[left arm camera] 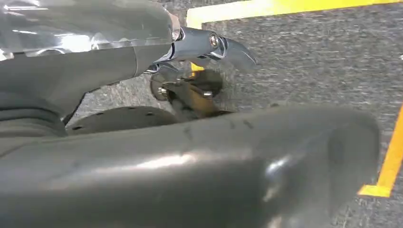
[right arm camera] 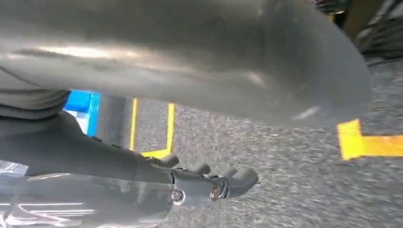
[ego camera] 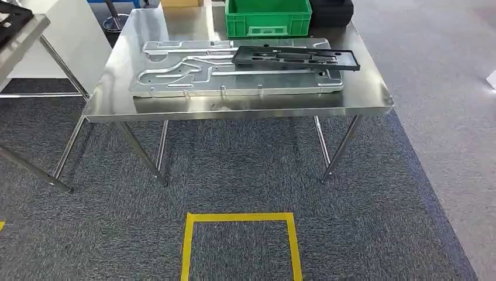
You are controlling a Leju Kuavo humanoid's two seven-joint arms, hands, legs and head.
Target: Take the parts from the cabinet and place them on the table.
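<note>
Left robot hand (left arm camera: 142, 142) hangs over the carpet, fingers apart and holding nothing. On the tabletop (ego camera: 117, 88) a big silver plate (ego camera: 193, 73) lies flat with a black frame part (ego camera: 295, 57) resting on its right half, green bin (ego camera: 268, 16) behind. Right robot hand (right arm camera: 157, 161) is empty too, fingers loosely curled — probably between fetches, so next comes a turn toward the cabinet.

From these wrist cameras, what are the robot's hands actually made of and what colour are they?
Each shows a thick, smooth grey thumb, blurred close to the lens, and a ribbed grey cover at the wrist. The left hand has shiny, dark metallic fingers with small round screws at the joints. The right hand has the same dark fingers, rounded at the tips.
</note>
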